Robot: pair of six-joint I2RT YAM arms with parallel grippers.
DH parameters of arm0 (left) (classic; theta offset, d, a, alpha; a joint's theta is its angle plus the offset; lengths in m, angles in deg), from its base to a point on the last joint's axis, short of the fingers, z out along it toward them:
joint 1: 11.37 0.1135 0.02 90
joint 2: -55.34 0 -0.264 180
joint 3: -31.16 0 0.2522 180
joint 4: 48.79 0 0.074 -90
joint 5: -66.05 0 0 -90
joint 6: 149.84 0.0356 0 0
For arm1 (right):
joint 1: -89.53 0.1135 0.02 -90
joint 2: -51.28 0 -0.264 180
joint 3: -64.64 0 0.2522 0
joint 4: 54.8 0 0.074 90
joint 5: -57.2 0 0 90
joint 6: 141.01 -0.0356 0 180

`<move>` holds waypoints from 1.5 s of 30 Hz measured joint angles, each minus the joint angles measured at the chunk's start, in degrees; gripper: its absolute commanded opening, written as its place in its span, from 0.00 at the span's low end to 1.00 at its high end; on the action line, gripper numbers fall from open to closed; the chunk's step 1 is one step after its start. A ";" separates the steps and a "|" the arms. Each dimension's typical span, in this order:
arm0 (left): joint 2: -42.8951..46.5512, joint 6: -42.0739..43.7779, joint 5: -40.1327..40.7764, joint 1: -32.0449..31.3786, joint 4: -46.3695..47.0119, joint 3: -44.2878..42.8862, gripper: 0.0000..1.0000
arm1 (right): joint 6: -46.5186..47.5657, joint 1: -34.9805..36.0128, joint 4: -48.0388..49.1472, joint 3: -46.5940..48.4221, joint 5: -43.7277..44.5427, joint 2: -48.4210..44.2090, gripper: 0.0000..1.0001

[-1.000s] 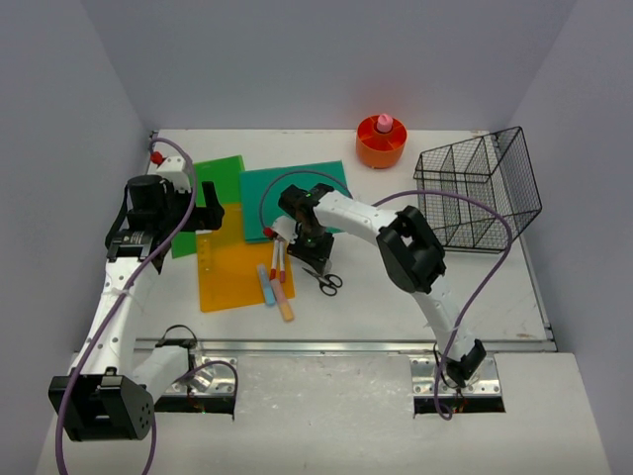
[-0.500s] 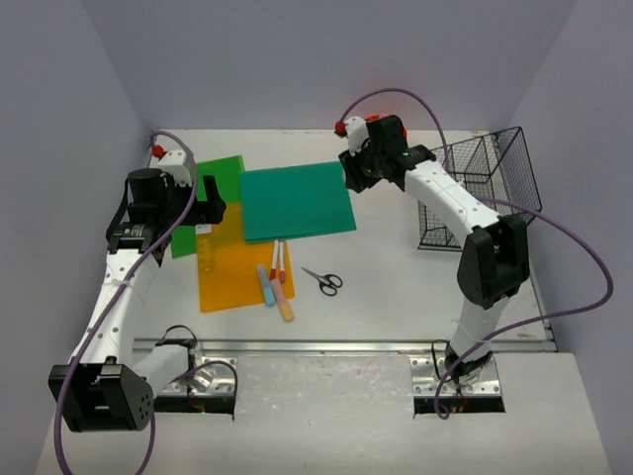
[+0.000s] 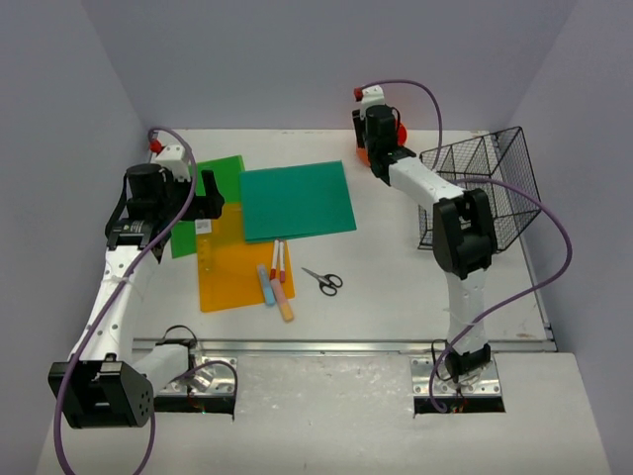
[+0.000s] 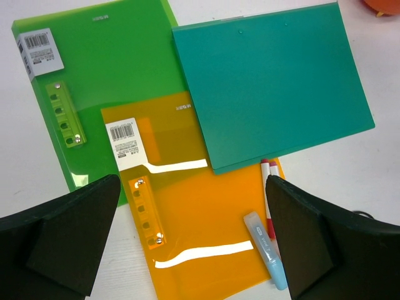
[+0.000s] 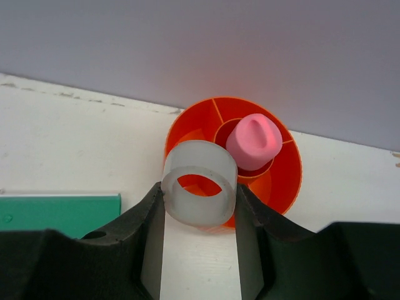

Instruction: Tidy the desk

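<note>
Under the teal folder point(image 3: 297, 201) lay the white table point(image 3: 396, 287), walled in lavender. The left arm point(image 3: 117, 272) hung just left of the folder, jaws spread wide. Beyond the folder's far right corner, the right arm point(image 3: 415, 180) reached an orange holder point(image 5: 284, 169), jaws pinching a translucent ring point(image 5: 200, 217).

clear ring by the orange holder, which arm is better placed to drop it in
Right. The right gripper is shut on the clear ring, poised at the orange holder. The left gripper hangs open over the folders, across the desk.
</note>
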 measured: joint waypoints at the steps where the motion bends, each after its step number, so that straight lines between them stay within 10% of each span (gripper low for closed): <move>1: 0.00 0.00 0.15 0.00 -0.09 -0.12 1.00 | -0.63 -0.24 0.29 0.95 1.35 1.16 0.00; 45: -1.03 0.02 1.03 0.00 -0.55 -1.69 1.00 | -19.18 -5.53 -0.60 3.05 3.36 7.18 0.11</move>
